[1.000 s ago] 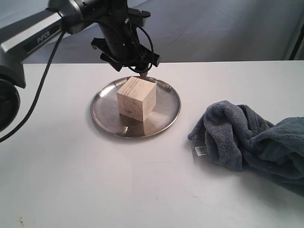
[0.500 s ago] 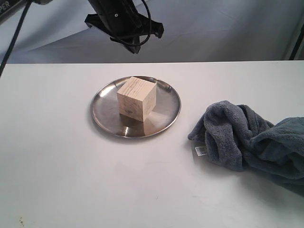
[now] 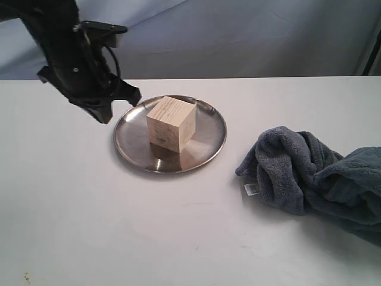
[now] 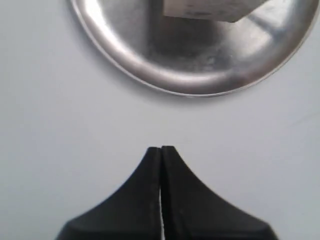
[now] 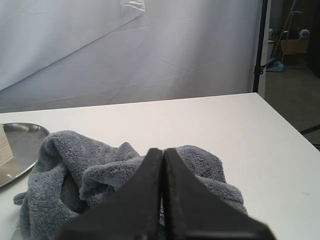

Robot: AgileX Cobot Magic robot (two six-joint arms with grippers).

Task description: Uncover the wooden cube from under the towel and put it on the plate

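Pale beige wood with visible grain lines: the wooden cube (image 3: 171, 124), uncovered, standing flat near the middle of the plate (image 3: 205, 149), one corner turned toward the near side.

Brushed stainless steel: the plate, round and shallow with a raised rim, lying on the white table (image 3: 119, 226) left of centre. Its surface reflects the cube.

Blue-grey plush: the towel (image 3: 309, 173), crumpled in a heap on the table to the right of the plate. It lies apart from the plate and runs off the right edge. A small white tag (image 3: 250, 189) sits at its near-left edge.

Black left gripper (image 4: 161, 150): jaws pressed together with nothing between them, above bare table just beside the plate's left rim.

Black right gripper (image 5: 162, 151): jaws likewise closed and empty, held level well above the table, on the near side of the towel heap. The tips do not touch the plush.

Grey cloth backdrop (image 3: 250, 36): hanging behind the table's far edge.
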